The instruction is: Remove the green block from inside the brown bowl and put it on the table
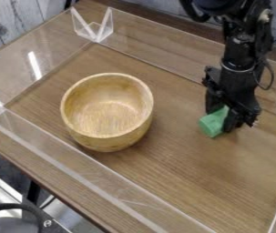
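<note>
The block (pixel 213 123), bright green, sits on the bench (pixel 189 182) at the right, well apart from the bowl (pixel 107 111), with only its near end showing below the claw (pixel 229 115). The black claw points straight down over the block, its fingers either side of it and touching it; they stand partly apart, closed about the block's width, and appear to grip it. The block's lower end seems to rest on the wood. The bowl stands left of centre, upright, with nothing in it. Clear low walls (pixel 55 164) rim the bench: one runs along the near left edge, another along the far side. Bare wood lies between bowl and claw, and a wider stretch spreads near of both.
</note>
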Controlling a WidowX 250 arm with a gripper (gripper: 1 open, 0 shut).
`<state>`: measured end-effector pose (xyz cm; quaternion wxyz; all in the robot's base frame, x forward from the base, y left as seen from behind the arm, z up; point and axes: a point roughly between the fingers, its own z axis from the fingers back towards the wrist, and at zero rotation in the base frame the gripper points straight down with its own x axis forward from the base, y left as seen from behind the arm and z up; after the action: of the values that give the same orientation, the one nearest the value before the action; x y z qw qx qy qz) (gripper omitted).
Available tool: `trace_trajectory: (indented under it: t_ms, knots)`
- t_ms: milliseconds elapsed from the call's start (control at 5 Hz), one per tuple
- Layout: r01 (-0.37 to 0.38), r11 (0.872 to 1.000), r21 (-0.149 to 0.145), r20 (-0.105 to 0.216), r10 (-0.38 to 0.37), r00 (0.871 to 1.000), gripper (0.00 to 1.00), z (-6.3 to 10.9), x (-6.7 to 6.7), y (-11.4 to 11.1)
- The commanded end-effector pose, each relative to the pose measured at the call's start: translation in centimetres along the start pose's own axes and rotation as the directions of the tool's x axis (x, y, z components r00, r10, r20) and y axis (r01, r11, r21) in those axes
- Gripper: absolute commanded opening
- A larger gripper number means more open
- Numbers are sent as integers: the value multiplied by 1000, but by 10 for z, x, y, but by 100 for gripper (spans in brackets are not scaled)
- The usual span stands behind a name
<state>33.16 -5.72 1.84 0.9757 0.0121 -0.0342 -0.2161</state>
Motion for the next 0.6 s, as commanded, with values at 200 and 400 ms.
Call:
trace_trajectory:
  t_ms: [200, 400]
  knots:
    - [10, 1000, 13, -41, -9, 999, 0, -3, -6, 4]
    - [-7, 1000, 23, -47, 8, 999, 0, 0, -13, 4]
